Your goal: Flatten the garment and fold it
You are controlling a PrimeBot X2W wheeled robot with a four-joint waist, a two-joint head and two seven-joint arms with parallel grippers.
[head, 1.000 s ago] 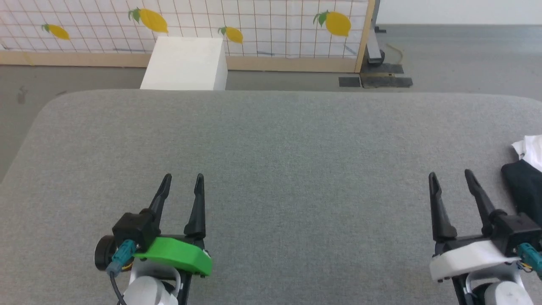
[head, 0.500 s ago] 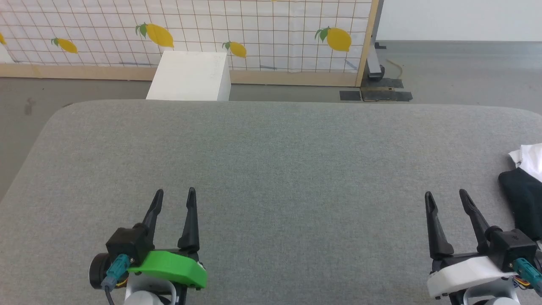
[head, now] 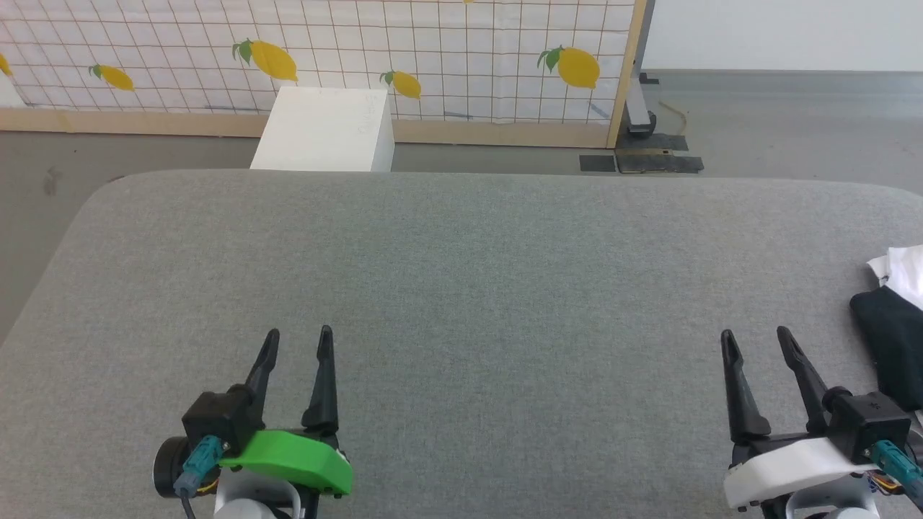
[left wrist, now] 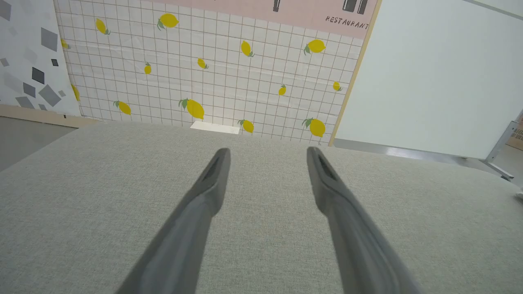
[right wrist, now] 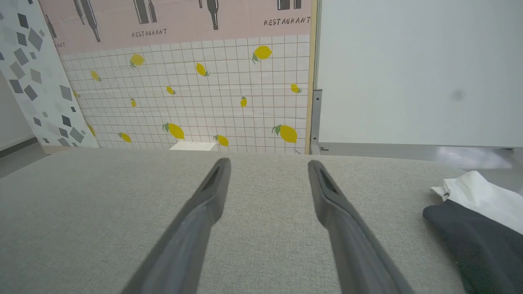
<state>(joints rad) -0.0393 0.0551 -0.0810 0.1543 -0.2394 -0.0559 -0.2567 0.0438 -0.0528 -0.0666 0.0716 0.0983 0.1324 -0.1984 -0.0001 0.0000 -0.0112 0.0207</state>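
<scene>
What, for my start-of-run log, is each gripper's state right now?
Left gripper: open, holding nothing.
Right gripper: open, holding nothing; the garment lies beside it, untouched.

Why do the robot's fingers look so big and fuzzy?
Left wrist view: the left gripper, two long dark fingers, sits close to the wide-angle lens, so it looks huge and soft-edged. Right wrist view: the right gripper, likewise. Head view: both small and sharp.

Grey padded table [head: 461, 288], white box [head: 324, 130] beyond, lemon-print partition [head: 433, 50] behind.
</scene>
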